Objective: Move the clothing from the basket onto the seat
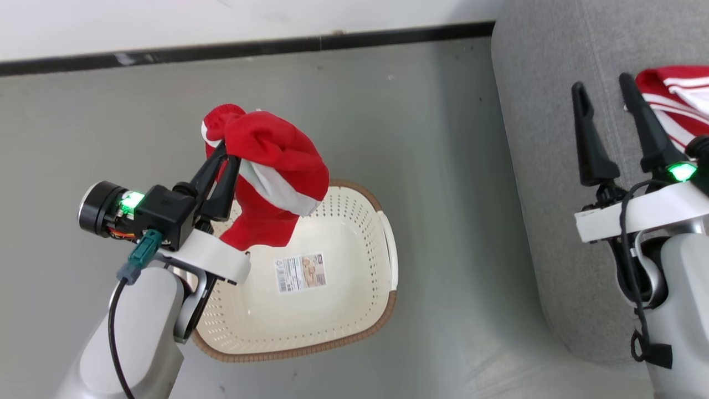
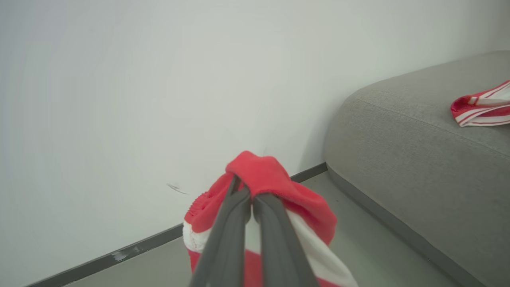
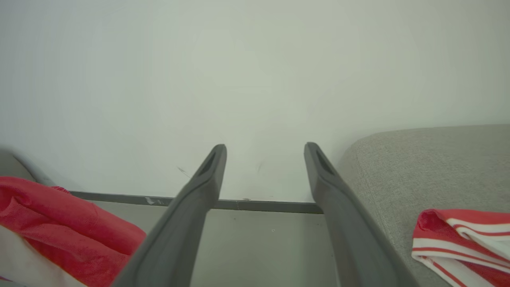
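1. Above the basket (image 1: 354,221), the left gripper (image 1: 224,158) was clamped on a bunched red garment (image 1: 266,149) w/ a white band. Its fingers were pressed together, w/ cloth draped over the tips and hanging down one side. It looked lifted clear of the basket.
2. On the seat (image 1: 543,166), a striped garment (image 1: 676,100), red w/ white bands, lay near the rounded corner. That pc looked delivered.
3. The basket's inside was bare as far as head view showed: perforated walls, a label (image 1: 301,272) on the bottom, no cloth. The part nearest the left arm was hidden by the gripper & the held garment, so sth under there couldn't be ruled out.
4. The right gripper (image 1: 602,83) hung over the seat just beside the striped garment, fingers spread wide, nothing betw. them.
5. The basket stood on the grey floor (image 1: 443,166), apart from the seat, w/ bare floor betw. the two.
6. Judgement: approx. the last leg. One pc was down, one was in the air, and prob. none was left in the basket. Remaining: carry the held pc across to the seat and let go over the cushion, not over the floor. Then check the hidden corner of the basket.
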Controlling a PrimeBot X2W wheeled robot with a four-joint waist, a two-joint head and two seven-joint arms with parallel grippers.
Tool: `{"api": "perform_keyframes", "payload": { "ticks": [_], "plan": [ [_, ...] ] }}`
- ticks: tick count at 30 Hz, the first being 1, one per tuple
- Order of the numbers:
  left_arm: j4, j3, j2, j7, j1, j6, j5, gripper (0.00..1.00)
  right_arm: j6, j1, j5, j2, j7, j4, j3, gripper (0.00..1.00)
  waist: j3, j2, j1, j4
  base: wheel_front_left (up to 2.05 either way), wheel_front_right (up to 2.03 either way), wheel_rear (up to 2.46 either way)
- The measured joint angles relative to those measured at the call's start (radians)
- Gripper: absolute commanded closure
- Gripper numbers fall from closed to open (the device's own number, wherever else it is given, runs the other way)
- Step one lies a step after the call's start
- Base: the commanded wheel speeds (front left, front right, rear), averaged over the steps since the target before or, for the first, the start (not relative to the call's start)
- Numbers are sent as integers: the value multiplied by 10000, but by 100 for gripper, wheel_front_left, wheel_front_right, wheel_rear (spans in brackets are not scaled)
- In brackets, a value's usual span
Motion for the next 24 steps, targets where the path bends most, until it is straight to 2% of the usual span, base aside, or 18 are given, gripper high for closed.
{"api": "perform_keyframes", "payload": {
  "ticks": [5, 24],
  "plan": [
    [-167, -38, 98, 0, 218, -125, -6, 100, 0, 187, 0, -165, 0, 117, 639, 0, -631, 0, 0, 161, 0, 0, 0],
    [-631, -709, -82, 332, 663, -527, -192, 100, 0, 1110, 387, -844, 2, 1011, 4431, 0, -2837, 0, 0, 654, 0, 0, 0]
  ]
}}
